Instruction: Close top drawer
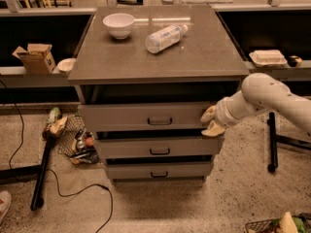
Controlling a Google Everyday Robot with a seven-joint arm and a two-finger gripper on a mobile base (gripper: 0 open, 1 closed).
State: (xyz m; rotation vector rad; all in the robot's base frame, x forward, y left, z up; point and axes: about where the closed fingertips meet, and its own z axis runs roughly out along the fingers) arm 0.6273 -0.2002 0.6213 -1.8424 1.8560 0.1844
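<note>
The end effector (212, 122) seems to push on the right end of the top drawer (146, 116), just under the table (204, 57). It is partly spread. The drawer sticks out a little, so the closing looks almost done. The next move should be a straight push in. I count one top drawer, two lower drawers (159, 148), one bowl (119, 24) and one bottle (165, 37).

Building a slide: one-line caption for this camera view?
Cream gripper at the right end of the slightly open wide grey top drawer; white bowl and clear plastic bottle on the cabinet top.
</note>
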